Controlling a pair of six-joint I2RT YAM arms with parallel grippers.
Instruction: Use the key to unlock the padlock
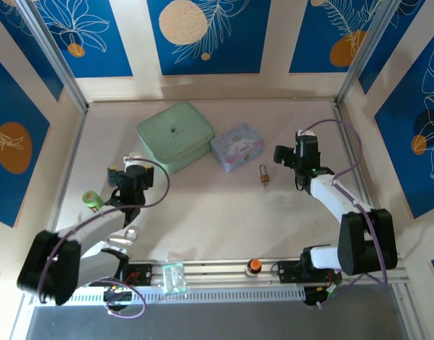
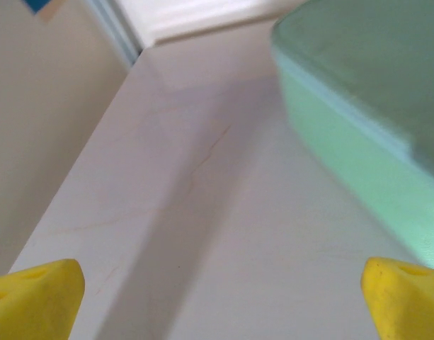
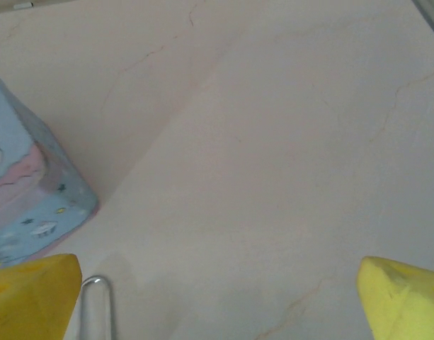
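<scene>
The tiny brass padlock [image 1: 263, 175] lies on the pale table just right of centre, its thin silvery shackle pointing away from the arms. The top of that shackle loop [image 3: 96, 304] shows at the bottom left of the right wrist view, beside the left yellow fingertip [image 3: 34, 297]. My right gripper [image 1: 283, 156] hovers just right of and beyond the padlock, open and holding nothing. My left gripper [image 1: 132, 159] is open and holding nothing near the mint tin's left side, and its yellow fingertips [image 2: 34, 296] stand wide apart. I cannot make out the key.
A mint green tin [image 1: 175, 134] and a pale blue cartoon-printed tin [image 1: 236, 146] sit at the back centre, the blue one just left of the padlock. A small green object [image 1: 93, 199] lies at the left. An orange-topped knob [image 1: 254, 265] stands on the front rail.
</scene>
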